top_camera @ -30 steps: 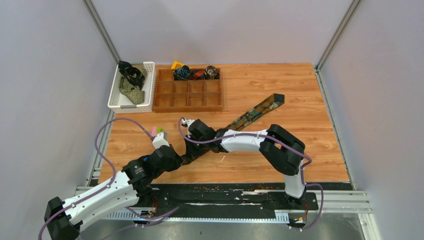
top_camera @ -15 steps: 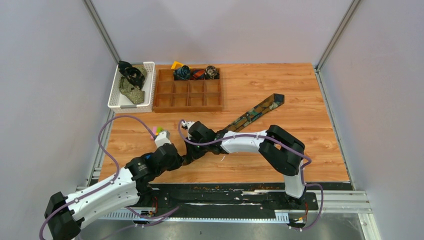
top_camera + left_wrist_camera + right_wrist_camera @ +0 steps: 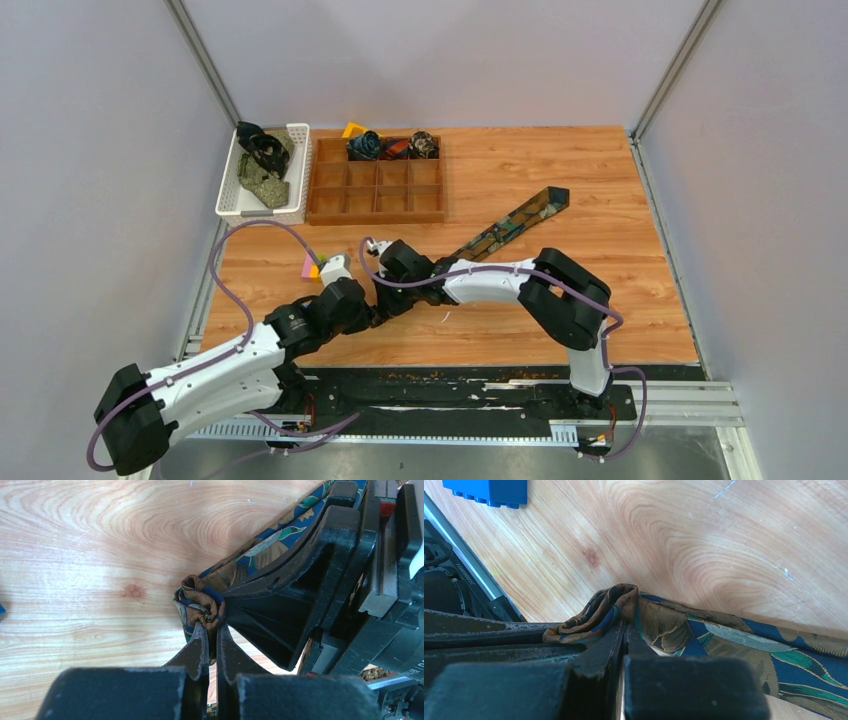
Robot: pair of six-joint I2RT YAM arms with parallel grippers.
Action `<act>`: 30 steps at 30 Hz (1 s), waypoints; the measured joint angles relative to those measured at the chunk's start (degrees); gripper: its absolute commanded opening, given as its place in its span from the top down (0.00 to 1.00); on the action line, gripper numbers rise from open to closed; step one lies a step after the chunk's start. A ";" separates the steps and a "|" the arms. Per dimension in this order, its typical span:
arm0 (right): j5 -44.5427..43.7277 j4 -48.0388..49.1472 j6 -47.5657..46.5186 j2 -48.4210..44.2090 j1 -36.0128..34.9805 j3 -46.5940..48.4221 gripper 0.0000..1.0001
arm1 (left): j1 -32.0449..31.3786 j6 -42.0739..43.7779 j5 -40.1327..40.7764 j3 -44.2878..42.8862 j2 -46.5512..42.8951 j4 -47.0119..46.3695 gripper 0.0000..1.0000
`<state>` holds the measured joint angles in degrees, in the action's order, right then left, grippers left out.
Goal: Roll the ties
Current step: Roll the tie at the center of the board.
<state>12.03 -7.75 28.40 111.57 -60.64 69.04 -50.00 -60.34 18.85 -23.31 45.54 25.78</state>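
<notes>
Brown tie (image 3: 734,642) — navy and teal-green leaf pattern — on pale wood-grain table (image 3: 674,540)

A blue, green and brown tie (image 3: 505,228) lies diagonally, its near end curled into a small roll

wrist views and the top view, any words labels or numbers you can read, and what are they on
Black part beside the metal rail, right wrist view: a row of small white characters, tilted, too blurred to read.
Black arm housing, left wrist view: a few white characters at the frame's edge, cut off, unreadable.
Tie: leaf pattern only, no words.
Top view: nothing readable.
</notes>
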 measured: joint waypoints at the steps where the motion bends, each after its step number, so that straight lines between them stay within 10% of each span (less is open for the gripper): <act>1: 0.02 -0.11 -0.07 0.00 0.13 0.00 1.00 | 0.17 0.20 -0.17 -0.17 0.70 -0.52 1.00; 23: 1.77 -0.09 -1.31 -0.42 4.24 -1.73 1.00 | 3.93 2.78 -4.52 -2.89 14.84 -10.10 1.00; 30: 1.75 -0.61 -2.14 -4.13 5.88 -4.83 0.98 | 4.83 3.72 -5.49 -4.11 18.69 -12.17 0.74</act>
<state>13.78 -8.36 26.26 107.44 -54.76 64.20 -45.17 -56.62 13.37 -27.42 64.23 13.61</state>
